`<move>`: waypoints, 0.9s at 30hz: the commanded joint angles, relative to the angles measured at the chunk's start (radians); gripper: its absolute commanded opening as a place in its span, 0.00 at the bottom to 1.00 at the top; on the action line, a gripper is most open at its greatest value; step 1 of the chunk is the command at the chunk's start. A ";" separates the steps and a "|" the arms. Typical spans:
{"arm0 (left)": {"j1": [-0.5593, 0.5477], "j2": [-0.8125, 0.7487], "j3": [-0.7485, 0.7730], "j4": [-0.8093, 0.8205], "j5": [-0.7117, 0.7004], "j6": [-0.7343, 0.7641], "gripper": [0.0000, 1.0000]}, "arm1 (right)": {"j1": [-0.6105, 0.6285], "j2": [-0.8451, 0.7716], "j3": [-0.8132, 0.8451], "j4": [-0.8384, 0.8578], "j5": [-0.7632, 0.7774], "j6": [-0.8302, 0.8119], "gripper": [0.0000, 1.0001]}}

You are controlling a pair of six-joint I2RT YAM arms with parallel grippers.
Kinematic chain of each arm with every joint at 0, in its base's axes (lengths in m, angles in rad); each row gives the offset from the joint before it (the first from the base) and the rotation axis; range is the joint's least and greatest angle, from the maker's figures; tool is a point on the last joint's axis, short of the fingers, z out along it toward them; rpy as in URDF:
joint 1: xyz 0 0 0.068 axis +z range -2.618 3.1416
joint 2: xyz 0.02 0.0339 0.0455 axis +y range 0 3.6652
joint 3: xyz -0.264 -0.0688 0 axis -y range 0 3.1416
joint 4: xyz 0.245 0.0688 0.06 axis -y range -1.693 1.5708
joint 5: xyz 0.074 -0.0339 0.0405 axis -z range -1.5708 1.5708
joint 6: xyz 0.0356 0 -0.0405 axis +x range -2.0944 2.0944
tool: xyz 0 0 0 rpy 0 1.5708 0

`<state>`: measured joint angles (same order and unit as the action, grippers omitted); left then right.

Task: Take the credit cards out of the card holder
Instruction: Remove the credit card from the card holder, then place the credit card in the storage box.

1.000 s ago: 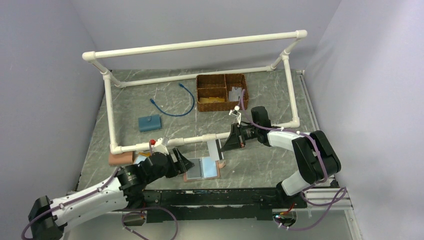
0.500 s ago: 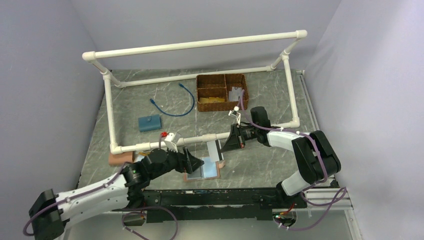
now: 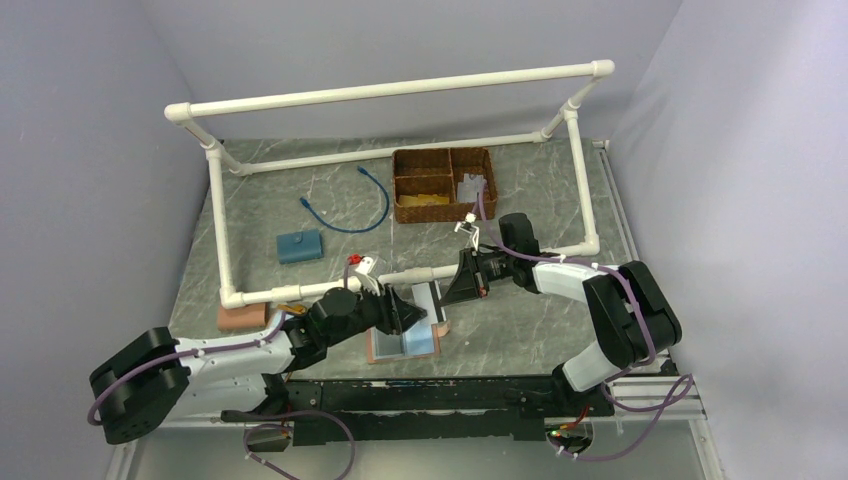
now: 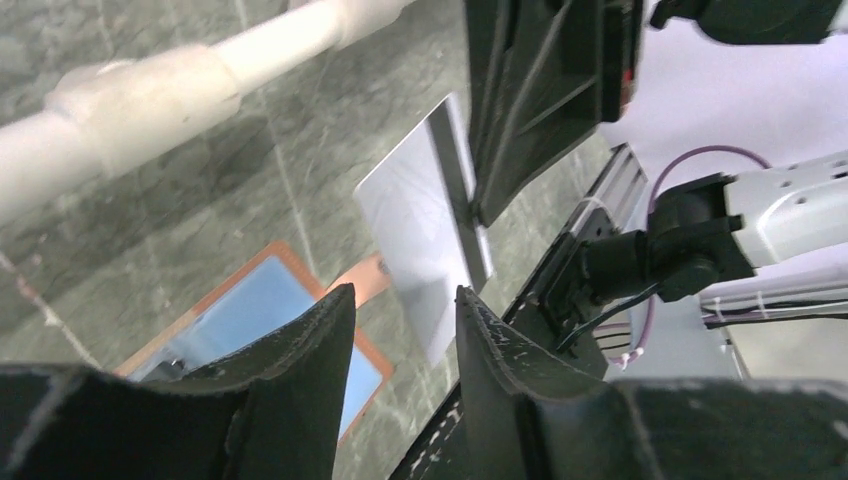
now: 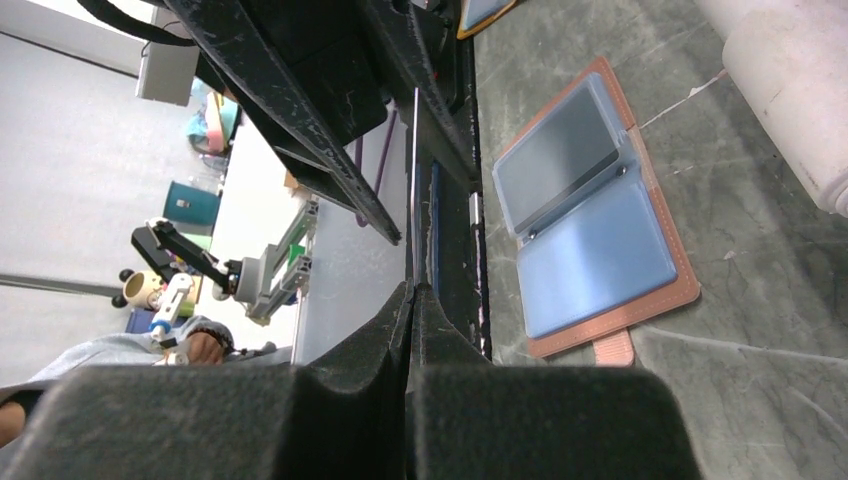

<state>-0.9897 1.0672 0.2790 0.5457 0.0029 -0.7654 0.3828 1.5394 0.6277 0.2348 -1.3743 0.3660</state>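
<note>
The left arm and right arm share one build: white link shells between bulky black joint housings, with a thin purple cable strung along each. Their black fingers are wedge-shaped, matte and scuffed with pale scratches.

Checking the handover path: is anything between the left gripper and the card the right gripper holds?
Nothing visible. The card, pinched in the right gripper, faces the left gripper across open air; the wallet lies flat below, the white pipe off to one side.
</note>
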 commanded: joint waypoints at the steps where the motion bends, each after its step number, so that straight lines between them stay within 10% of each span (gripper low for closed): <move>1: 0.003 0.010 0.022 0.183 0.040 0.002 0.43 | 0.007 -0.010 0.038 0.038 -0.039 -0.020 0.00; 9: 0.008 0.006 0.024 0.185 0.065 0.043 0.00 | 0.012 -0.019 0.052 -0.009 -0.045 -0.063 0.00; 13: 0.011 -0.014 0.019 0.190 0.087 0.078 0.00 | 0.013 -0.030 0.074 -0.078 -0.045 -0.127 0.00; 18: 0.011 -0.067 0.078 -0.006 0.119 0.272 0.00 | -0.014 -0.031 0.231 -0.506 -0.064 -0.534 0.50; 22: 0.011 -0.082 0.193 -0.278 0.167 0.534 0.00 | -0.079 -0.057 0.399 -1.063 -0.030 -1.035 0.68; 27: 0.005 -0.048 0.384 -0.552 0.198 0.898 0.00 | -0.170 -0.199 0.354 -0.995 0.014 -0.997 0.78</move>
<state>-0.9810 1.0080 0.5156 0.2379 0.1501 -0.2375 0.2607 1.4612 1.0019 -0.6434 -1.3811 -0.4782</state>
